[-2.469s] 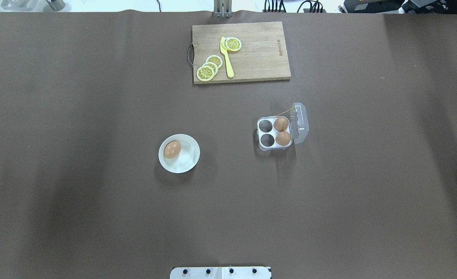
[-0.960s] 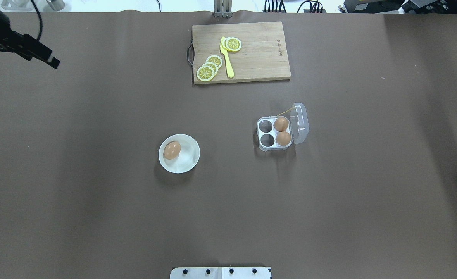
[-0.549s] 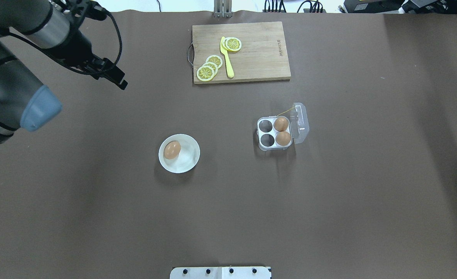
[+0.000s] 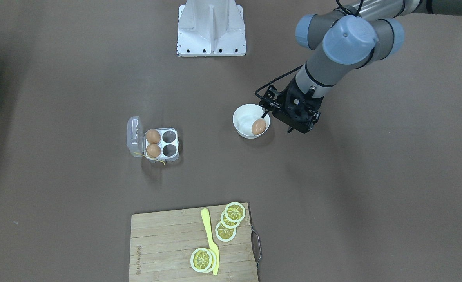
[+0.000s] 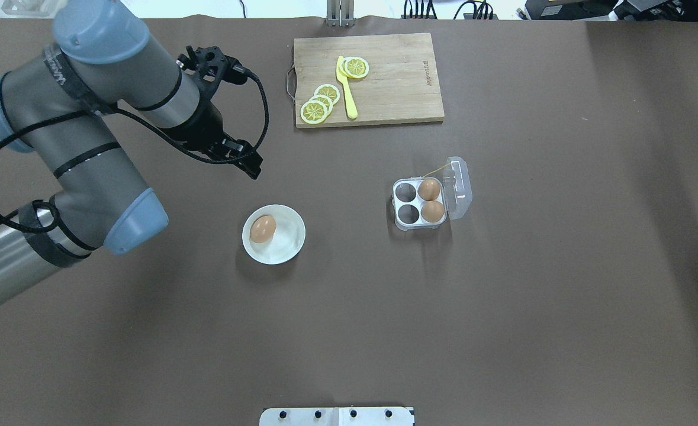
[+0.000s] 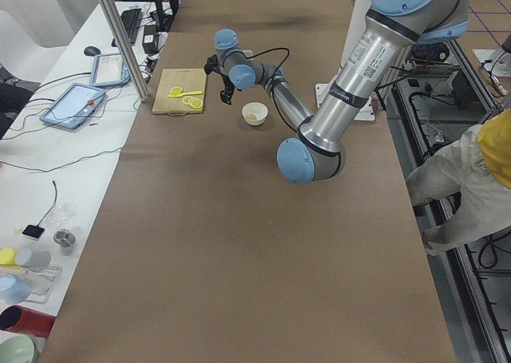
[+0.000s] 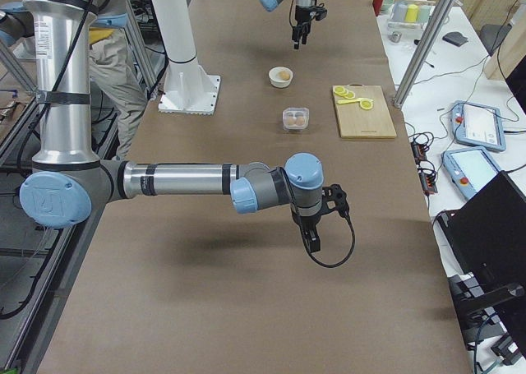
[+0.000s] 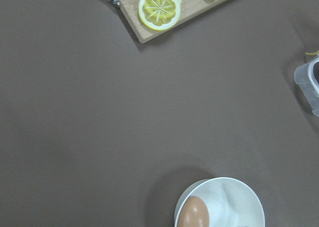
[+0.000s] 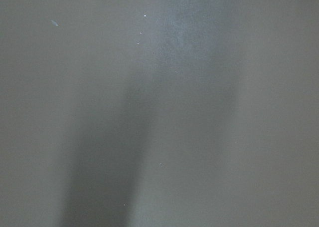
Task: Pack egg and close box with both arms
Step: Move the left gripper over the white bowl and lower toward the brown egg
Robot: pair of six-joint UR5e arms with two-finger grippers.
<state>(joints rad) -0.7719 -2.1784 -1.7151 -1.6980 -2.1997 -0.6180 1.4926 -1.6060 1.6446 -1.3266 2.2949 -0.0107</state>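
Note:
A tan-brown egg (image 5: 263, 228) lies in a round white bowl (image 5: 292, 236) left of centre. The clear box (image 5: 418, 202) stands to the right with its lid (image 5: 460, 186) open. It holds two eggs (image 5: 428, 189) in its right cells, and its two left cells (image 5: 406, 192) are empty. My left gripper (image 5: 253, 168) hovers just beyond the bowl, above the table; it is open. The left wrist view shows the egg (image 8: 193, 213) at its bottom edge. My right gripper (image 7: 314, 241) shows only in the exterior right view, far from the box; its state cannot be told.
A wooden cutting board (image 5: 396, 89) with lemon slices (image 5: 319, 103) and a yellow knife (image 5: 347, 92) lies at the far middle of the brown table. The robot's base plate (image 5: 337, 416) is at the near edge.
My left arm has swung in from the far left corner toward the bowl. The egg, the bowl and the box have not moved.

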